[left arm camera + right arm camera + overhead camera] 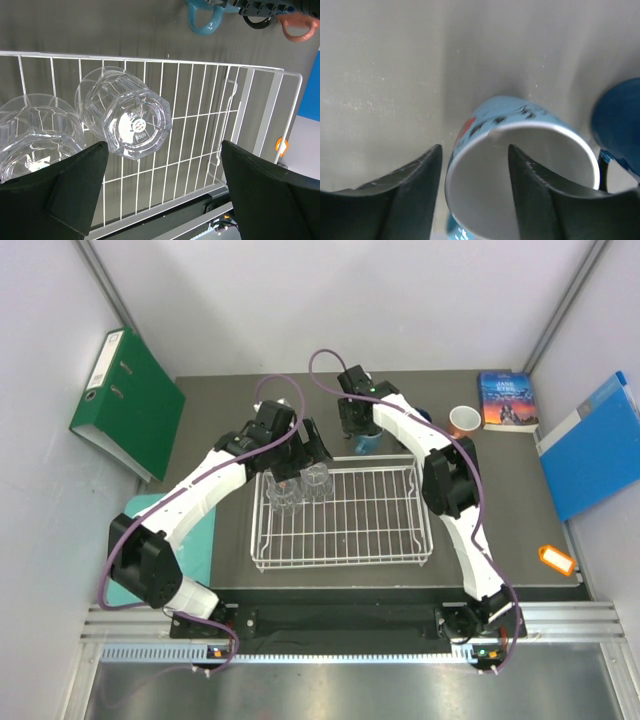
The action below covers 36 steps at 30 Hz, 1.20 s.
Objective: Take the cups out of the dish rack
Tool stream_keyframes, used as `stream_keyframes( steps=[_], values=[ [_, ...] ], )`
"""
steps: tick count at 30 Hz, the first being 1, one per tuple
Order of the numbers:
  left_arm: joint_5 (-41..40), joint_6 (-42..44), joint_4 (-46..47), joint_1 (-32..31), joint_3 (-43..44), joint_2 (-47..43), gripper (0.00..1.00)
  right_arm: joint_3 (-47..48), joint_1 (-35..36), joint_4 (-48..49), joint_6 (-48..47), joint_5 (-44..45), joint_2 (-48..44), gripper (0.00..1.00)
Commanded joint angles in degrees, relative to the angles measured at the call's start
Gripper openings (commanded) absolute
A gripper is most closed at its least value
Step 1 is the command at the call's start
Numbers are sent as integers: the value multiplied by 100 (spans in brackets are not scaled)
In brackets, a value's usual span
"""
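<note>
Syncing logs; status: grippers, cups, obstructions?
Left gripper open above two clear glass tumblers in white wire dish rack. Right gripper open astride rim of light blue mug, outside rack. Dark blue mug close beside.

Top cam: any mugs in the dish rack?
No, the dish rack holds only two clear tumblers at its far-left corner; the light blue mug stands outside it.

Light blue mug (525, 165) cut off at bottom edge; dark blue mug (620, 120) cropped right, blurred
</note>
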Motion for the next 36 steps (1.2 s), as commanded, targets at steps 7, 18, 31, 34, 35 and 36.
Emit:
stream_keyframes(
  steps=[7,18,31,34,35,36],
  values=[
    [-244,98,117,-13,297,-83,99,-240,-53,747,59,32,-1210,70],
    [-886,265,442,-4,192,-637,99,-1194,236,957,-160,252,-3083,79],
    [-2001,414,-348,-48,-326,-1533,99,-5045,1907,1652,261,779,-6423,79],
    [-2520,319,-840,-48,-450,-2024,99,-5994,2004,1986,358,691,-7206,79],
    [-2643,257,-911,-48,-476,-2104,99,-6101,2012,2030,314,569,-7329,79],
    [-2862,135,-981,-48,-511,-2183,99,-6172,2013,2066,262,516,-7330,79]
  ],
)
